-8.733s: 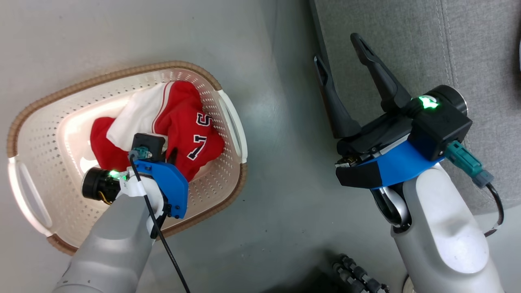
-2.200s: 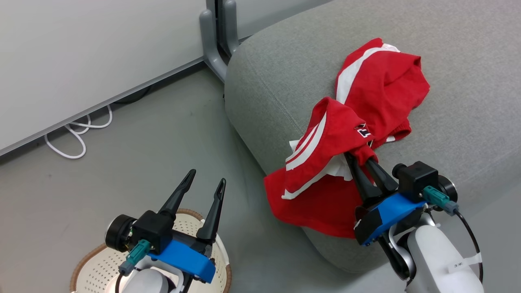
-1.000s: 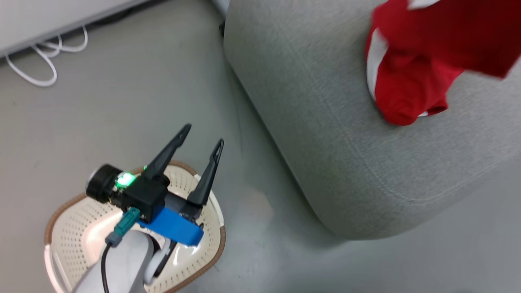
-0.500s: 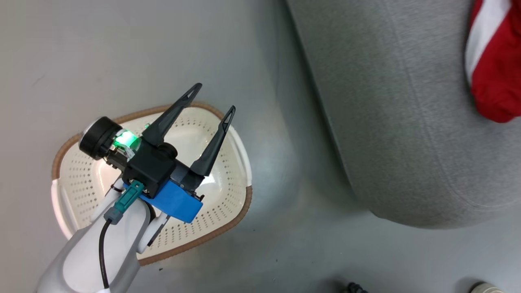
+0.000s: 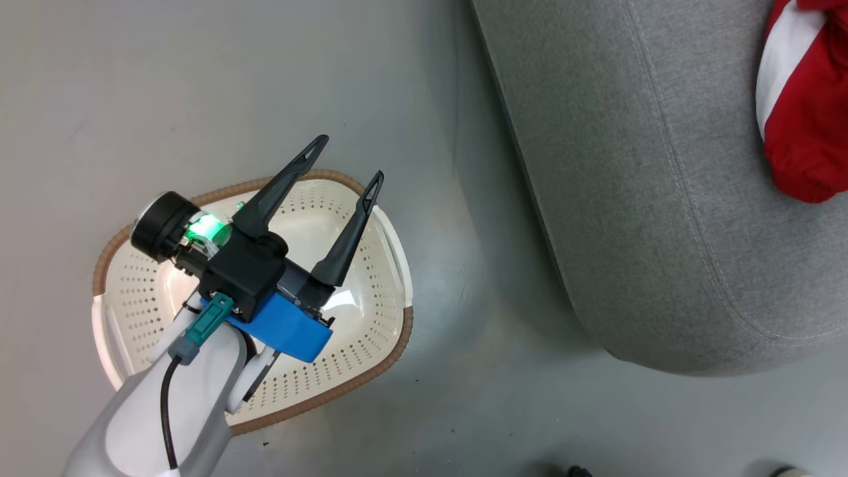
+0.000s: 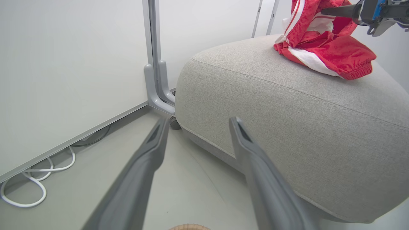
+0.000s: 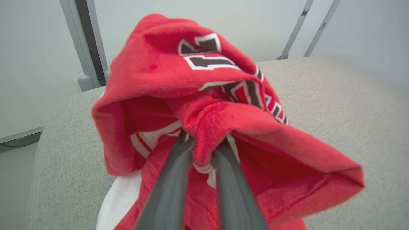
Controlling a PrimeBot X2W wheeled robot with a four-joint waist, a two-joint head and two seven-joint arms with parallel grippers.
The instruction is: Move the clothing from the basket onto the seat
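Observation:
The cream perforated basket sits on the floor at lower left, and its visible inside holds no fabric. My left gripper hovers over it, open and empty; its fingers point toward the grey seat. Red clothing with white stripes lies bunched on top of the seat, partly cut off at the head view's right edge. My right gripper is shut on a fold of the numbered red clothing, raised above the seat. It also reaches in at the left wrist view's top right.
Grey floor separates the basket from the seat's rounded edge. A white wall panel with a grey post stands behind the seat's corner. A white cable lies looped along the wall's foot.
The head camera has swung down from the seat toward the basket. My left gripper stays open over the basket. The red clothing has slid to the picture's right edge.

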